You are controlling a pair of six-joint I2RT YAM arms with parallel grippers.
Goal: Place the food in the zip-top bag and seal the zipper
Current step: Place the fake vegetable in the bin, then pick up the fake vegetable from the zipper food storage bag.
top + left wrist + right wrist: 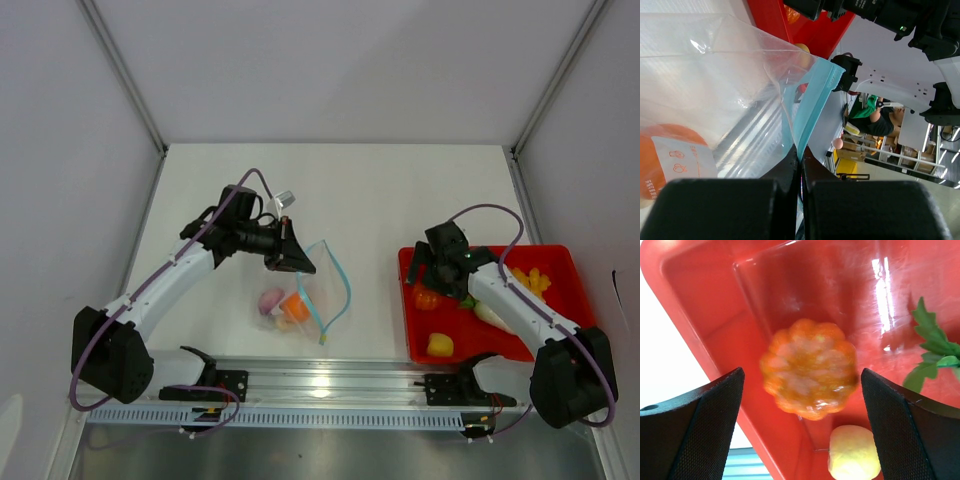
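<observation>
The clear zip-top bag [312, 290] lies mid-table with its mouth lifted. My left gripper [290, 256] is shut on the light-blue zipper [812, 105] strip at the bag's [715, 85] top edge. Inside the bag are a purple-white garlic bulb [270, 300] and an orange round fruit [296, 306], which also shows behind the white label [662, 155]. My right gripper [802, 374] hangs open in the red tray, its fingers either side of the orange pumpkin [810, 367] without touching it. In the top view this gripper [428, 280] is just above the pumpkin [428, 298].
The red tray [560, 262] at the right holds a yellow piece [440, 345], more yellow pieces [530, 280], a white piece [492, 314] and green leaves [935, 347]. A yellow piece [852, 454] lies close beside the pumpkin. A metal rail [330, 380] runs along the near edge.
</observation>
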